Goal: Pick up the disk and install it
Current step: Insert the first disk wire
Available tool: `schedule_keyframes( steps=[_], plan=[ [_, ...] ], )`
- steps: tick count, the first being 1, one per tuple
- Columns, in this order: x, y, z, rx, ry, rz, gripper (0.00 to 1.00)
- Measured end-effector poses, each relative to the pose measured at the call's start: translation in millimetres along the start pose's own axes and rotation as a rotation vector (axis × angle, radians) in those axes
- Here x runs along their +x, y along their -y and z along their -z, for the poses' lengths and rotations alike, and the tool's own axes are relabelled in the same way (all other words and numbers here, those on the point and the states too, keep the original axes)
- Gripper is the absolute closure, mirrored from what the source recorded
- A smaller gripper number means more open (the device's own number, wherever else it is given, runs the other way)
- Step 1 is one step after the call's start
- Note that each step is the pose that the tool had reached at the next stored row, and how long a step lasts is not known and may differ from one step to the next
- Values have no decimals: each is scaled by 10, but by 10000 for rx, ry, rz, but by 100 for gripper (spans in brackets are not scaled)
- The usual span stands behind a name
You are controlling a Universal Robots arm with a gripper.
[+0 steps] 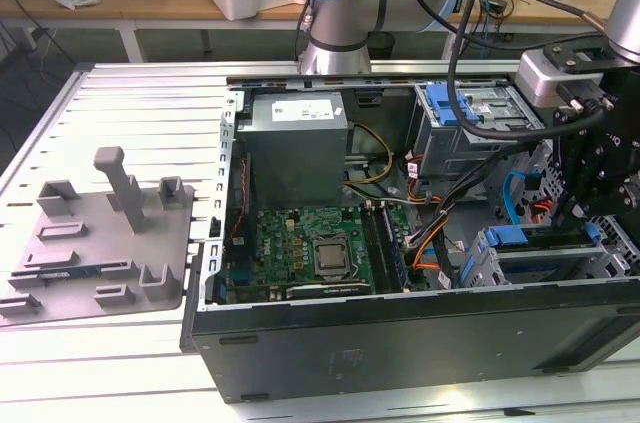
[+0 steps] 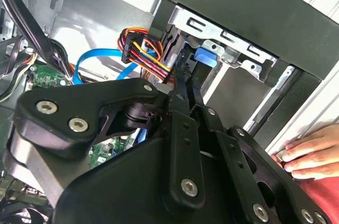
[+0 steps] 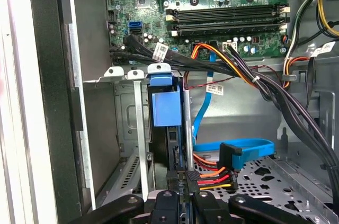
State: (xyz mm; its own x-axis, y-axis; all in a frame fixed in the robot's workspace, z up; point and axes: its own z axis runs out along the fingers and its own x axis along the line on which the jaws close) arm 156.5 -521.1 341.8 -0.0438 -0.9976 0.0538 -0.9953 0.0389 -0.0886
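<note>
The disk [image 3: 170, 147] stands edge-on in a slot of the drive cage [image 3: 124, 123] at the case's corner, with the blue tab [image 3: 166, 103] of its carrier at the end away from me. The blue tab [image 2: 206, 57] shows again in the second wrist view, just past my fingertips. My gripper [image 3: 183, 177] reaches down into that slot, its two thin fingers [image 2: 179, 94] close together on the disk's near end. In the exterior view the gripper [image 1: 585, 218] hangs over the blue carrier [image 1: 530, 239] at the exterior view's right.
Red, orange and black power leads [image 3: 212, 179] and a blue data cable [image 3: 249, 150] lie beside the slot. The motherboard [image 1: 310, 253] and power supply [image 1: 297, 148] fill the open case. Another blue caddy [image 1: 447, 103] sits in the upper bay. A person's hand [image 2: 303, 152] rests outside the case. A grey fixture [image 1: 100, 243] lies at the exterior view's left.
</note>
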Motion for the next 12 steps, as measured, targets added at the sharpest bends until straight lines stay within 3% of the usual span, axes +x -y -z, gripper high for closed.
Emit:
schedule_keyframes(
  steps=[12],
  plan=[
    [-2, 4, -17, 1, 1, 16, 83]
  ],
)
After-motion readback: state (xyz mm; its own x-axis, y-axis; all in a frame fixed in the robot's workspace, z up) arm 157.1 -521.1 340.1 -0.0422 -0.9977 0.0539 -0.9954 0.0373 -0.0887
